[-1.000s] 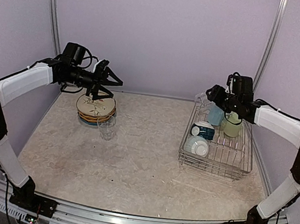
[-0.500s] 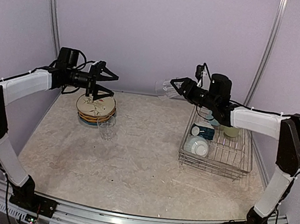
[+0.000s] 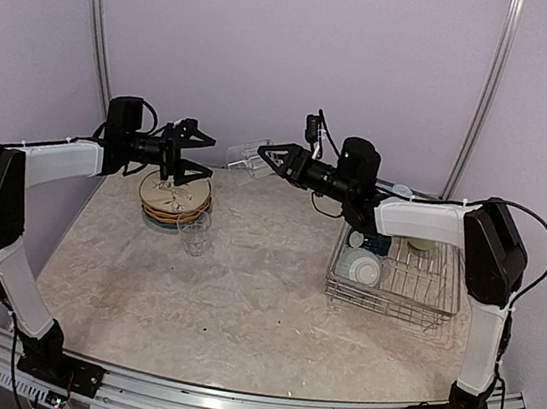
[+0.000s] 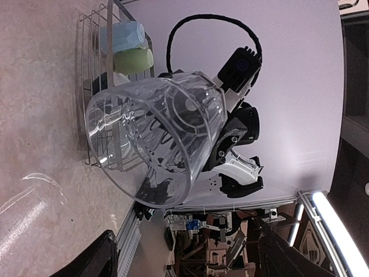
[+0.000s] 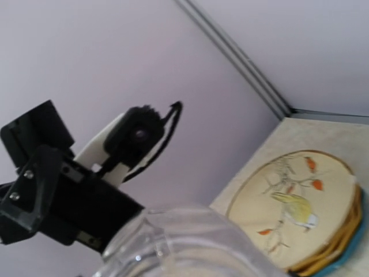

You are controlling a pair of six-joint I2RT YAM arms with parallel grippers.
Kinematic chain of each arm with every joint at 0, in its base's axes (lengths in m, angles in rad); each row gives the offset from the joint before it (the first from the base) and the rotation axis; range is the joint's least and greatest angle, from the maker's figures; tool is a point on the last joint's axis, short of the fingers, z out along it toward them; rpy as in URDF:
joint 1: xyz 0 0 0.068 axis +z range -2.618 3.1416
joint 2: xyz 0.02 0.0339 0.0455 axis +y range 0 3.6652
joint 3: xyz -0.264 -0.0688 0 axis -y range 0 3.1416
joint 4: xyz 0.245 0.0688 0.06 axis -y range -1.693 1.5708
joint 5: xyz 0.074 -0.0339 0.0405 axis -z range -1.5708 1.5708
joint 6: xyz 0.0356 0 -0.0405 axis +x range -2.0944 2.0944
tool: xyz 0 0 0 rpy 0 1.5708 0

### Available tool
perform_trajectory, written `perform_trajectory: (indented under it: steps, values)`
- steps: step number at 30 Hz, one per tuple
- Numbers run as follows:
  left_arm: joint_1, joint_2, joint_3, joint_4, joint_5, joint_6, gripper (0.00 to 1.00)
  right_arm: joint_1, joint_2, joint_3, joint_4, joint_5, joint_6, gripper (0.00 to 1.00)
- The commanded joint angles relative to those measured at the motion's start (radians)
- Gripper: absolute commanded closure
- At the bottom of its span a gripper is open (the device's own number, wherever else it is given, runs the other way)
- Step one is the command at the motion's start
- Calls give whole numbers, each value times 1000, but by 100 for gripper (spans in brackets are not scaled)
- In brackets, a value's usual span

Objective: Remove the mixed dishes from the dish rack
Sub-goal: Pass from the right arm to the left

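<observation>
My right gripper [image 3: 268,157] reaches left across the table, shut on a clear glass tumbler [image 3: 248,155] held on its side in the air. My left gripper [image 3: 194,153] stands open just left of it, above the stack of leaf-patterned plates [image 3: 175,198]. In the left wrist view the tumbler [image 4: 154,138] points its mouth toward my open left gripper [image 4: 190,259]. The right wrist view has the tumbler [image 5: 190,245] at the bottom and the plates [image 5: 300,208] beyond. The dish rack [image 3: 390,303] holds a bowl, a mug and two cups.
A second clear tumbler [image 3: 194,231] stands upright on the table just in front of the plates. The purple back wall and side walls close in the table. The rack sits at the right, near the right wall.
My right arm lifted the tumbler out of the rack and carried it left to the left gripper. The left gripper turned toward it and narrowed slightly.
</observation>
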Motion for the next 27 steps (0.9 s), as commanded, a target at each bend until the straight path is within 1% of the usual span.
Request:
perform_trajectory:
  steps: [1, 3, 9, 13, 16, 21, 24, 27]
  values:
    - [7, 24, -23, 146, 53, -90, 22, 20, 47, 58, 103, -52, 26, 100]
    - [7, 34, -34, 214, 62, -135, 24, 29, 65, 75, 110, -69, 28, 100]
    - [7, 51, -50, 309, 78, -209, 31, 49, 89, 86, 125, -85, 21, 100]
    - [7, 55, -59, 359, 84, -243, 38, 61, 113, 90, 160, -101, 33, 100]
    - [7, 66, -68, 426, 91, -294, 43, 70, 129, 93, 189, -105, 39, 100]
    - [7, 98, -84, 594, 104, -427, 54, 82, 158, 103, 239, -107, 54, 100]
    - [4, 124, -91, 689, 107, -498, 63, 89, 170, 108, 257, -101, 57, 100]
    - [4, 137, -92, 703, 108, -517, 74, 90, 169, 94, 270, -86, 56, 100]
